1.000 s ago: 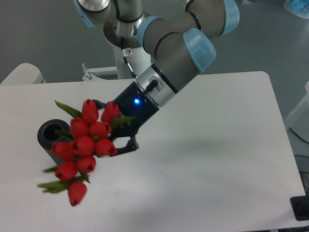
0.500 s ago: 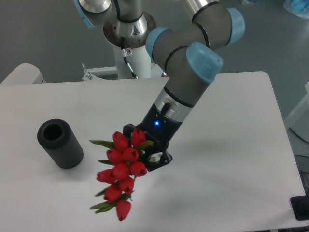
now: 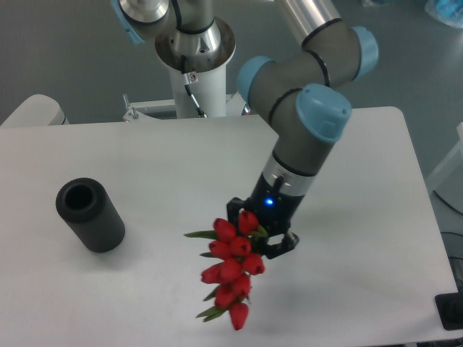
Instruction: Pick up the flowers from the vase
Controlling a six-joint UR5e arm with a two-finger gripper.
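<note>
The gripper [image 3: 262,233] was closed on the flowers [image 3: 231,269], holding the bunch above the table [image 3: 362,173] near its front edge, well apart from the vase [image 3: 90,215] at the left side. The pick-up looked essentially done; the next move seemed only to call for a steady hold.

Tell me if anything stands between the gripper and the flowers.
Nothing visible does. The gripper is shut on the flowers, holding the bunch well away from the vase, which stands empty at the left of the table.
</note>
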